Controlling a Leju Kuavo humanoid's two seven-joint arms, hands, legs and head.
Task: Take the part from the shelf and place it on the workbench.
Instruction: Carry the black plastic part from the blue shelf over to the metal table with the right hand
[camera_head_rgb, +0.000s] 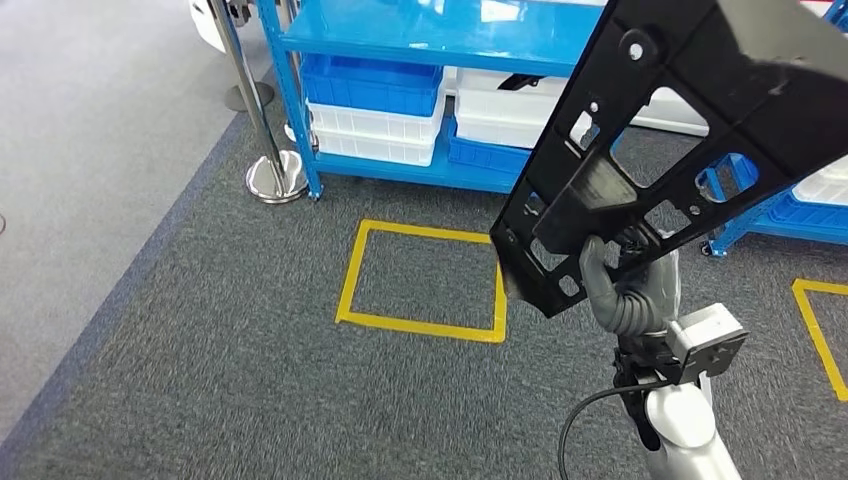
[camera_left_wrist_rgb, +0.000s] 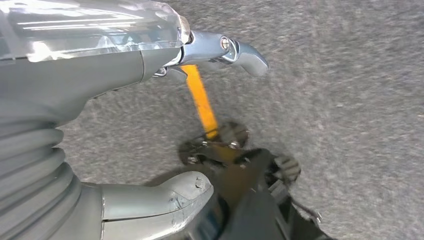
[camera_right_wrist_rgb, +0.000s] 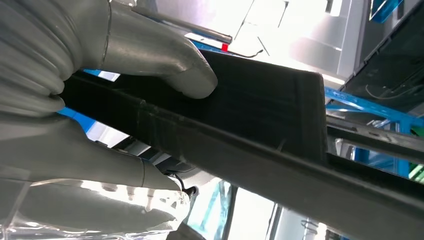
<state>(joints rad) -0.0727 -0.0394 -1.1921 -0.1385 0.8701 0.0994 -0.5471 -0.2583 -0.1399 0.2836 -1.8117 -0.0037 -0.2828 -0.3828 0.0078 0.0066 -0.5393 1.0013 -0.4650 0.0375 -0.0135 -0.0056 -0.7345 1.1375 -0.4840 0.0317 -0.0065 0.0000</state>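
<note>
Black plastic part (camera_head_rgb: 640, 150), a long flat bracket with cutouts and holes, is being held up in the right half of the head view, slanting from upper right down to centre. Right hand (camera_head_rgb: 625, 290) is gripping its lower end, grey fingers (camera_head_rgb: 597, 272) wrapping the edge; silver forearm is coming in from bottom right. In the right wrist view the thumb (camera_right_wrist_rgb: 165, 60) is pressing on the part's (camera_right_wrist_rgb: 260, 115) flat face, with the rest of the hand (camera_right_wrist_rgb: 60, 100) clamping from the other side.

Left hand (camera_left_wrist_rgb: 125, 120) is hanging over grey carpet (camera_left_wrist_rgb: 350, 100) in the left wrist view, fingers (camera_left_wrist_rgb: 240, 50) spread and holding nothing; a yellow tape line (camera_left_wrist_rgb: 202, 102) is running on the floor below it.

Blue shelf (camera_head_rgb: 420, 40) is standing across the top of the head view, blue bins (camera_head_rgb: 370, 80) and white bins (camera_head_rgb: 375, 130) stacked on its lower level. Chrome stanchion post (camera_head_rgb: 262, 130) is standing at upper left beside the shelf. Yellow tape square (camera_head_rgb: 425, 280) is marking the carpet at centre, and another tape corner (camera_head_rgb: 815, 320) is sitting at the right edge.
</note>
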